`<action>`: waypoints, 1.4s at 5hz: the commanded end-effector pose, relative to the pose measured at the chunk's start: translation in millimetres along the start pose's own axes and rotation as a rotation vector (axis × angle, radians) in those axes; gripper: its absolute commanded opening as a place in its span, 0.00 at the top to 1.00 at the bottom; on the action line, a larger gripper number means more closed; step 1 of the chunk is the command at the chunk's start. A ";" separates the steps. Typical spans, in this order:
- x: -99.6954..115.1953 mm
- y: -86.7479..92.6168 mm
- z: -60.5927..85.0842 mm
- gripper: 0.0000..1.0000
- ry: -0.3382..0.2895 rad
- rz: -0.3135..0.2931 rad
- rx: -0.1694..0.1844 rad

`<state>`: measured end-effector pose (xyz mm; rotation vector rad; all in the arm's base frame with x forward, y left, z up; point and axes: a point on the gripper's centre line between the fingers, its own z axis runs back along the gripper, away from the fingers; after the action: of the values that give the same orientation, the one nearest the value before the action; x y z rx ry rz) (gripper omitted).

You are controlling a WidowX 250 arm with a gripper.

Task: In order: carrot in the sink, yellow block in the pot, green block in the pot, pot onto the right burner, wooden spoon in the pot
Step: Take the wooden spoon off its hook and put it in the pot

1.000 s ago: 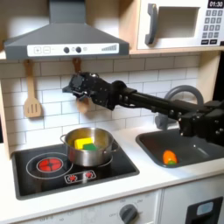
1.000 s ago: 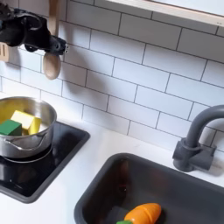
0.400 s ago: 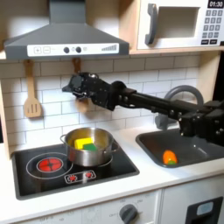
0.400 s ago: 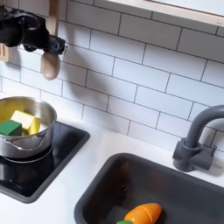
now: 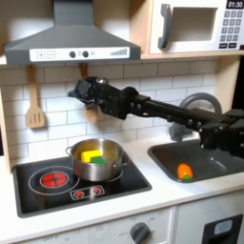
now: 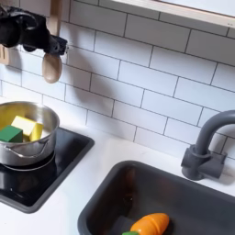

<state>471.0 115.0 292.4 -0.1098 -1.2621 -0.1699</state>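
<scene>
My gripper [image 5: 82,92] [image 6: 48,42] is up at the tiled wall, shut on the wooden spoon [image 6: 52,64] just above its bowl. The spoon hangs upright, and its handle [image 5: 84,71] reaches up to the hook. Below, the steel pot [image 5: 97,162] [image 6: 27,144] stands on the burner at the first exterior view's right. It holds the yellow block [image 5: 91,149] [image 6: 23,123] and the green block [image 5: 92,157] [image 6: 10,134]. The carrot [image 5: 184,172] [image 6: 151,223] lies in the dark sink [image 5: 212,162] [image 6: 108,204].
A wooden spatula [image 5: 35,103] hangs on the wall at the first exterior view's left. A red-ringed burner [image 5: 52,178] lies beside the pot. The arched faucet [image 6: 207,147] stands behind the sink. Range hood [image 5: 69,40] and microwave [image 5: 195,26] are overhead.
The gripper and the spoon have crept slightly upward along the wall. The pot, the blocks and the carrot have not moved.
</scene>
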 end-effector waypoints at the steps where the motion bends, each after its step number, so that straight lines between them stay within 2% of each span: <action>1: -1.4 -0.8 29.7 1.00 -0.003 -0.021 0.028; 2: 3.0 -7.1 52.2 1.00 -0.012 -0.057 0.039; 3: 1.9 -18.3 60.0 1.00 -0.002 -0.067 0.030; 4: -12.6 -22.8 63.0 1.00 0.043 -0.059 0.025; 5: -32.9 -25.7 65.3 1.00 0.117 -0.048 0.032; 6: -53.2 -25.4 67.7 1.00 0.164 -0.037 0.039; 7: -63.5 -30.9 68.8 1.00 0.169 -0.026 0.032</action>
<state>382.4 101.2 249.4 -0.0553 -1.0853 -0.1733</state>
